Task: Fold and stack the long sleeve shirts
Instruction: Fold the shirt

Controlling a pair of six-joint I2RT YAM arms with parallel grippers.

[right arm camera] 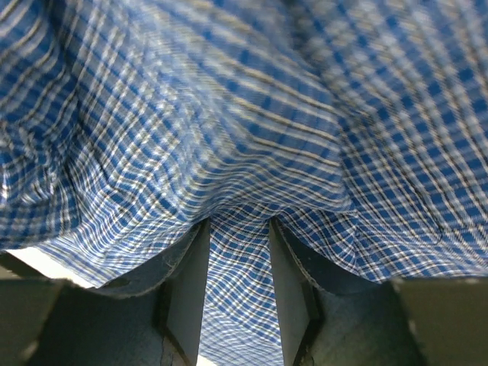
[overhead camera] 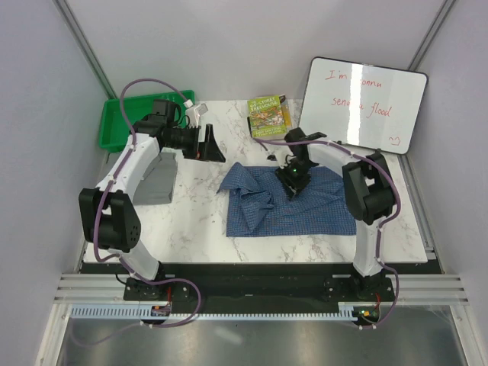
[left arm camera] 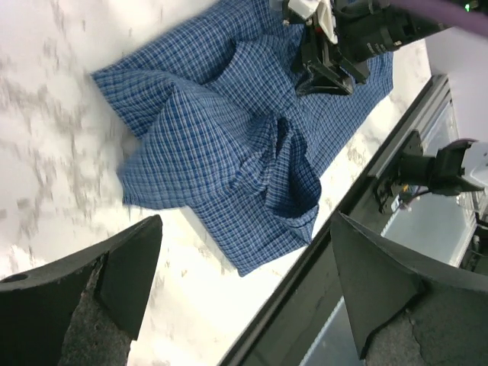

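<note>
**A:** Which step is this?

**B:** Folding the blue shirt (overhead camera: 286, 202). It lies rumpled to the right of the tray (overhead camera: 114, 122), well apart from it, and the side nearer the tray is heaped in loose folds. The grey shirt (overhead camera: 156, 181) lies folded just on the near side of the tray. So I judge the job about half done.

**A:** And the hands?

**B:** The left gripper (overhead camera: 211, 143) hangs in the air just right of the tray, jaws spread wide, holding nothing. The right gripper (overhead camera: 296, 181) is down on the blue shirt. Its fingers (right arm camera: 183, 282) stand part closed with a ridge of cloth puckered between them. I read that as a pinch.

**A:** Next?

**B:** Probably the left gripper must drop away from the tray onto the heaped side and take an edge. Then both can draw the cloth flat before any fold. Once folded, the blue shirt belongs by the tray, on top of the grey shirt.
</note>
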